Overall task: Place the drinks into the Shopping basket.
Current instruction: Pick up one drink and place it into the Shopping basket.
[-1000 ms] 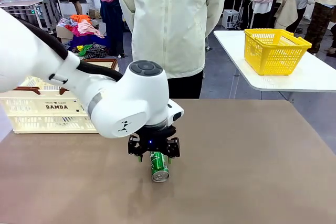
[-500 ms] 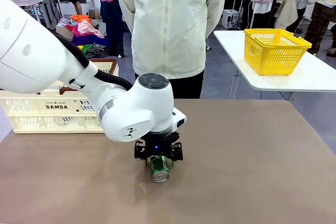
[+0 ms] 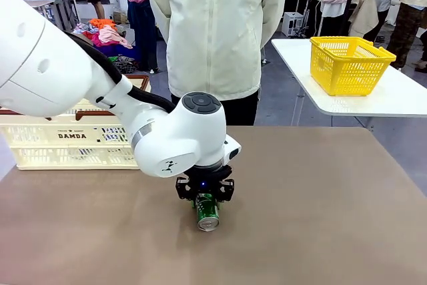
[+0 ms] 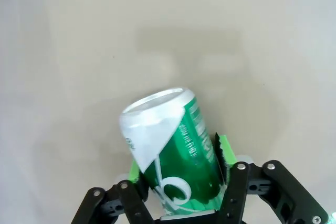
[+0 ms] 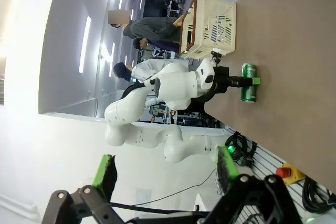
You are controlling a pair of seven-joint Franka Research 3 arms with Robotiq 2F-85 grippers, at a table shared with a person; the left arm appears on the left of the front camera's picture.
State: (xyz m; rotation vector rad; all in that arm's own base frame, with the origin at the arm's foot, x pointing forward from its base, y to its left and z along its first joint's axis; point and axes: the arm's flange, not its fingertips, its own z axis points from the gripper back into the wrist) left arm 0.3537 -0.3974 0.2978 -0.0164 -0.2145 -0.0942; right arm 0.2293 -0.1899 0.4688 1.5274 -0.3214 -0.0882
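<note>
Green aluminium can (image 3: pixel 206 210), glossy and cylindrical, lies on the matte brown table (image 3: pixel 320 218), straddled by the left pincer (image 3: pixel 204 198); grip unclear.

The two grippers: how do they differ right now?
The left gripper is down at the table, while the right gripper hangs in the air, well away from it. The left gripper's fingers flank a green can lying on its side, and the right gripper is wide open with nothing between its pads. Both are black with green pads.
</note>
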